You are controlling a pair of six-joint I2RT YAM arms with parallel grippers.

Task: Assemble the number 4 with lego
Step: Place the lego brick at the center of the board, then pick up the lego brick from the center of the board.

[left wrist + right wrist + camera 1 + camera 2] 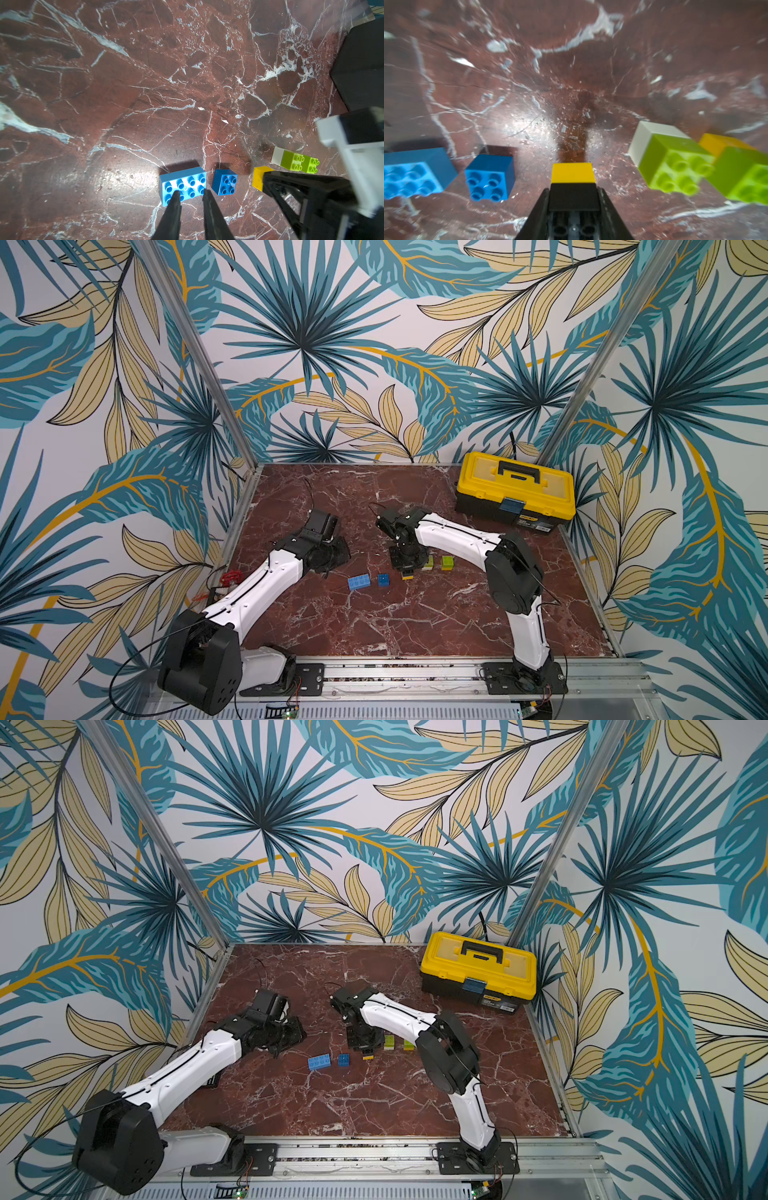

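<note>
No number 4 yet; the pieces sit in a row on the red marble table [374, 626].
Nearest lie a long light-blue plastic brick [359, 582] and a square dark-blue brick [383, 580], with the left gripper [190, 191] above, slightly apart and empty. The right gripper [573, 191] pinches a black brick [574, 197] stuck on a yellow brick [572, 172]. A crooked push could knock the lime-green bricks [447, 562] behind.

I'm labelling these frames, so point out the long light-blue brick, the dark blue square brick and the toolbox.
long light-blue brick [185, 182], left wrist view, studded top.
dark blue square brick [486, 182], right wrist view, studded top.
toolbox [515, 489], a top view, yellow lid below the handle.
</note>
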